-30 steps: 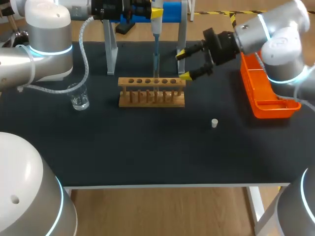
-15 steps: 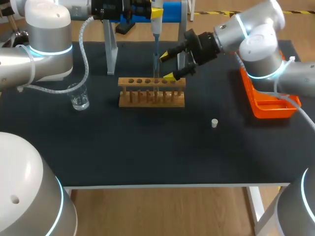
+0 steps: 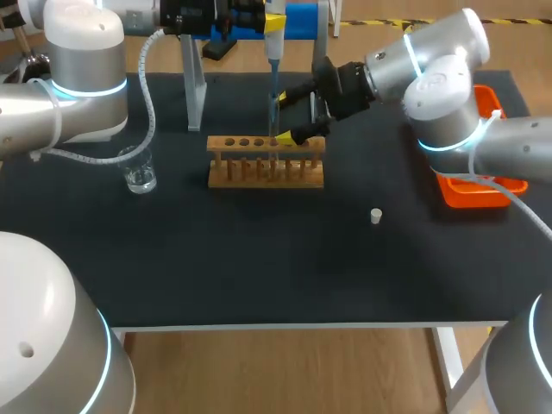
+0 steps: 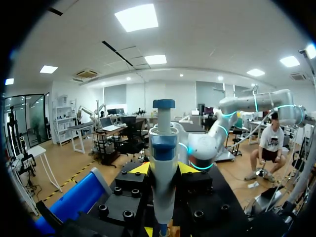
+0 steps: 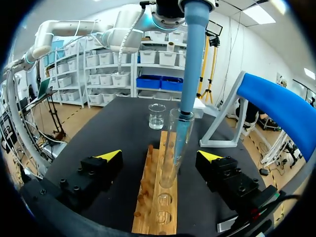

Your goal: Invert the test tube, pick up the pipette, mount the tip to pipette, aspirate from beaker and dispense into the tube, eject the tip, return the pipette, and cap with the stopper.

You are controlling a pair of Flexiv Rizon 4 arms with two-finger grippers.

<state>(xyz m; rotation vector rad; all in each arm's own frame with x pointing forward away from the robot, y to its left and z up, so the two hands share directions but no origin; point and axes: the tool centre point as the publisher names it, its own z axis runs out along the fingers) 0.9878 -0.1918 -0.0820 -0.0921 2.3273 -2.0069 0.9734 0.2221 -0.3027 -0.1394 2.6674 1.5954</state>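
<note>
Left gripper (image 3: 272,19), in the head view, is clamped on the pipette (image 3: 272,52). It hangs upright, its long axis vertical and its tip pointing down into the test tube (image 3: 273,121). The tube stands mouth-up in the wooden rack (image 3: 266,168). Our right gripper (image 3: 282,118) is spread wide around the tube. The beaker (image 3: 138,170) and the stopper (image 3: 376,216) sit well apart from it.

In our left wrist view, the pipette (image 4: 163,158) rises vertically between the closed fingers (image 4: 139,169).

In our right wrist view, the tube (image 5: 174,143) stands upright between the parted fingers (image 5: 109,157), touching neither.
</note>
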